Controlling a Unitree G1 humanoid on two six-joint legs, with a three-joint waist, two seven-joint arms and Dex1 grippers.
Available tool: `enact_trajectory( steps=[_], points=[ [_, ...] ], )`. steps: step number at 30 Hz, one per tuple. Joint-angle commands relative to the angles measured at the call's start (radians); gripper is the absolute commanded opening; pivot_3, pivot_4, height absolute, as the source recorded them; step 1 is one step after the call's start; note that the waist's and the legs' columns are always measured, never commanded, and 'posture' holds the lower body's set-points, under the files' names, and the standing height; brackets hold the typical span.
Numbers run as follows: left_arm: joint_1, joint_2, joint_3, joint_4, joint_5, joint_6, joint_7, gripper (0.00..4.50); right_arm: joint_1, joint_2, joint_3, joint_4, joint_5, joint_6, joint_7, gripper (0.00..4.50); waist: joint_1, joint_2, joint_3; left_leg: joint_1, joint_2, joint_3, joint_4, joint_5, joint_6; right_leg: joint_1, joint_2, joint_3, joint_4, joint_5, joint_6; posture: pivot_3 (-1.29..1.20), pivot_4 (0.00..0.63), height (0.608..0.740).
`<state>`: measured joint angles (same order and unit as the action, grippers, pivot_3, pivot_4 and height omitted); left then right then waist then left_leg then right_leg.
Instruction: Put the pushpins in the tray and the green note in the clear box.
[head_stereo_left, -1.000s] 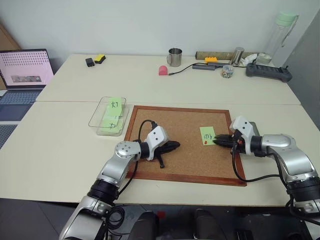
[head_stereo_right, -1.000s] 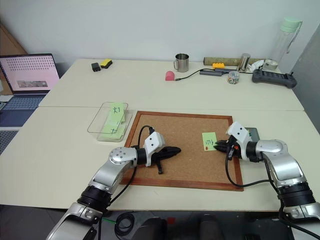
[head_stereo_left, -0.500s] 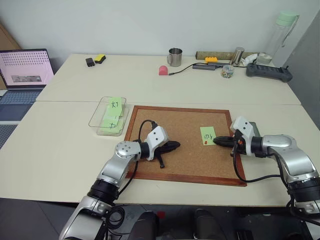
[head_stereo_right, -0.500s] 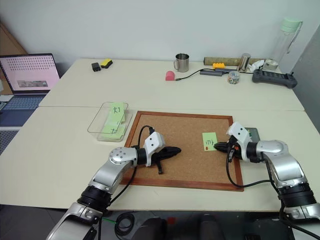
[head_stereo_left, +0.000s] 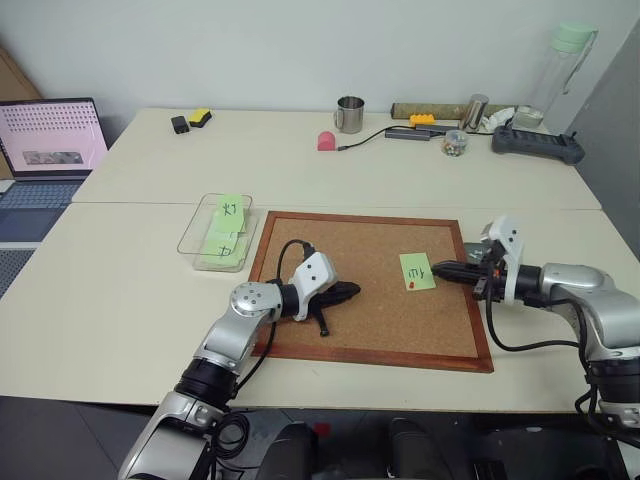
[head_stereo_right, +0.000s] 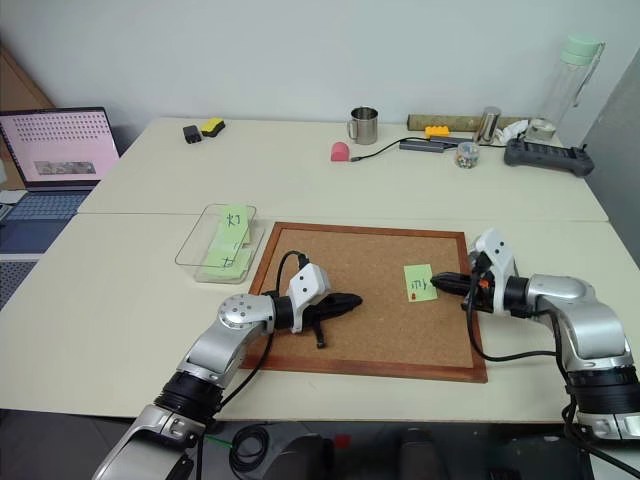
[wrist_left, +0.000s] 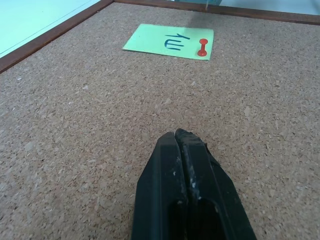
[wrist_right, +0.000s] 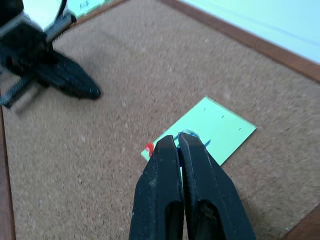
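— Cork board (head_stereo_left: 375, 290) on cream tables (head_stereo_left: 110, 290); green note (head_stereo_left: 417, 271) near its right edge, red pushpin (head_stereo_left: 411, 286) in it.
— Claws?
— Left gripper (head_stereo_left: 350, 291) and right gripper (head_stereo_left: 440, 269) both closed, empty.

The note (head_stereo_left: 417, 271) just ahead of the right gripper (head_stereo_left: 440, 268) was light green with 1 dark handwritten character. A pushpin (wrist_left: 202, 47) on its corner was red. The board (head_stereo_left: 380, 330) under both black grippers was speckled tan cork in a reddish-brown frame. Beyond the left gripper (head_stereo_left: 352, 291), the clear box (head_stereo_left: 190, 237) held similar green notes.
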<state>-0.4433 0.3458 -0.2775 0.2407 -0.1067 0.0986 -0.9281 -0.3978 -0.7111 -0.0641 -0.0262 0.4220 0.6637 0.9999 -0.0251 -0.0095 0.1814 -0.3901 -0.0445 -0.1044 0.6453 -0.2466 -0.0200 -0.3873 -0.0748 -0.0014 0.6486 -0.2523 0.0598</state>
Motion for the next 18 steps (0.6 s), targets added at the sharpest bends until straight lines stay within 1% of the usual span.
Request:
enact_trajectory(
  steps=[1, 4, 7, 11, 15, 16, 17, 18],
  points=[
    [0.019, 0.000, -0.030, 0.026, 0.030, 0.010, -0.006, 0.00, -0.013, -0.018, -0.064, -0.035, 0.039, 0.019, -0.025, 0.04, 0.000, 0.000, 0.000, 0.000, 0.000, 0.000, 0.000, 0.000, 0.000, 0.000, 0.000, 0.000, 0.000, 0.000, 0.000, 0.00, 0.150, 0.740],
    [0.019, -0.001, -0.031, 0.026, 0.031, 0.009, -0.005, 0.00, -0.010, -0.040, -0.084, 0.008, 0.002, -0.006, -0.062, 0.04, 0.000, 0.000, 0.000, 0.000, 0.000, 0.000, 0.000, 0.000, 0.000, 0.000, 0.000, 0.000, 0.000, 0.000, 0.000, 0.00, 0.150, 0.740],
    [0.019, 0.000, -0.030, 0.027, 0.031, 0.008, -0.004, 0.00, -0.033, -0.056, -0.119, 0.120, -0.044, -0.046, -0.140, 0.04, 0.000, 0.000, 0.000, 0.000, 0.000, 0.000, 0.000, 0.000, 0.000, 0.000, 0.000, 0.000, 0.000, 0.000, 0.000, 0.00, 0.150, 0.740],
    [0.015, -0.002, -0.033, 0.032, 0.033, 0.003, -0.005, 0.00, -0.023, -0.089, -0.110, 0.211, -0.092, -0.068, -0.159, 0.04, 0.000, 0.000, 0.000, 0.000, 0.000, 0.001, 0.000, 0.000, 0.000, 0.000, 0.000, 0.000, 0.000, 0.000, 0.000, 0.00, 0.150, 0.740],
    [0.009, -0.005, -0.033, 0.040, 0.035, -0.001, -0.006, 0.00, -0.011, -0.093, -0.098, 0.231, -0.114, -0.079, -0.167, 0.04, 0.000, 0.002, -0.001, 0.000, 0.000, 0.004, 0.000, 0.000, 0.000, 0.000, 0.000, 0.001, 0.000, 0.000, 0.000, 0.00, 0.150, 0.740],
    [0.008, -0.006, -0.033, 0.041, 0.035, -0.001, -0.006, 0.00, -0.009, -0.091, -0.097, 0.230, -0.116, -0.080, -0.168, 0.44, 0.000, 0.002, -0.001, 0.000, 0.000, 0.005, 0.000, 0.000, 0.000, 0.000, 0.000, 0.001, 0.000, 0.000, 0.000, 0.00, 0.150, 0.740],
    [0.006, -0.006, -0.032, 0.041, 0.034, -0.001, -0.006, 0.00, -0.007, -0.089, -0.097, 0.226, -0.117, -0.078, -0.168, 0.46, -0.001, 0.002, -0.001, 0.000, 0.000, 0.005, 0.000, 0.000, 0.000, 0.000, 0.000, 0.001, 0.000, 0.000, 0.000, 0.00, 0.150, 0.740],
    [0.006, -0.006, -0.031, 0.041, 0.033, -0.001, -0.007, 0.00, -0.006, -0.088, -0.098, 0.219, -0.115, -0.074, -0.166, 0.80, -0.001, 0.002, -0.001, 0.000, 0.000, 0.005, 0.000, 0.000, 0.000, 0.000, 0.000, 0.002, 0.000, 0.000, 0.000, 0.00, 0.150, 0.740]
  ],
)
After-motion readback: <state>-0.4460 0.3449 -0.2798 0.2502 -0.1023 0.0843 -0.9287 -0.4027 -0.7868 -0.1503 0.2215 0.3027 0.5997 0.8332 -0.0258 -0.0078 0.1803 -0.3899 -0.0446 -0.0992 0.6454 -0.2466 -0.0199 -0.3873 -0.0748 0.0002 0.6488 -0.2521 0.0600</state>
